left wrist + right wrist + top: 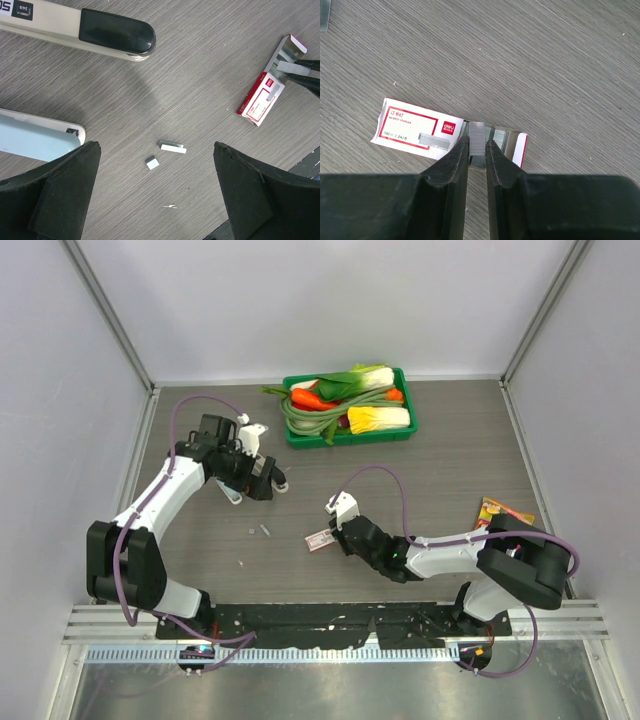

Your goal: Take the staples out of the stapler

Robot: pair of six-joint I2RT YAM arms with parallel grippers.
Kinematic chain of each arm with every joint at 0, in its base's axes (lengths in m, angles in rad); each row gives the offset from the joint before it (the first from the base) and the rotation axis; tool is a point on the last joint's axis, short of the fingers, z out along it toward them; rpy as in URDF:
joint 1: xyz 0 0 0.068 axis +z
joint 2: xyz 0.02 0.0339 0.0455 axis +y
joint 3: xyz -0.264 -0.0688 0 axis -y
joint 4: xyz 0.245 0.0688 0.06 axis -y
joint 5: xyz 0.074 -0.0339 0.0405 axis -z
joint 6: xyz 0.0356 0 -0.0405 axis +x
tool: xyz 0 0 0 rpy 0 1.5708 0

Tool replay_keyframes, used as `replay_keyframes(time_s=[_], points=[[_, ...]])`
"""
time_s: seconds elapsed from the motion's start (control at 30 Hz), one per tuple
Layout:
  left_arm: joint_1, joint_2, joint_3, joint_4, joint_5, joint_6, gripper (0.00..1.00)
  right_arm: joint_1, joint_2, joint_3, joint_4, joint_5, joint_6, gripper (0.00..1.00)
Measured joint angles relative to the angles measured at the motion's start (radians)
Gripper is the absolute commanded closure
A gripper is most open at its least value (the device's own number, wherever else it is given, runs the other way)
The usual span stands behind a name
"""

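Note:
The stapler lies opened under my left wrist: its beige arm with a black head and its pale blue part show in the left wrist view. Two short grey staples pieces lie on the table between the wide-open fingers of my left gripper, also seen from above. My left gripper is empty. My right gripper is shut on a strip of staples over the open white-and-red staple box, in the top view.
A green tray of toy vegetables stands at the back. A colourful packet lies at the right by the right arm. Grey walls close in the table on three sides.

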Motion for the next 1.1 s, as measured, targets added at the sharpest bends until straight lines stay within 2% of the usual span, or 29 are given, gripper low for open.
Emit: replay_keyframes(time_s=[0.7, 0.93, 1.1], points=[[0.001, 0.000, 0.000, 0.002, 0.002, 0.000, 0.00, 0.000, 0.019, 0.000, 0.023, 0.000, 0.001, 0.98], [0.001, 0.000, -0.002, 0.002, 0.002, 0.000, 0.00, 0.000, 0.030, 0.000, 0.026, -0.001, 0.001, 0.72], [0.001, 0.000, -0.003, 0.002, 0.002, 0.000, 0.00, 0.000, 0.032, 0.000, 0.026, -0.002, 0.005, 0.63]])
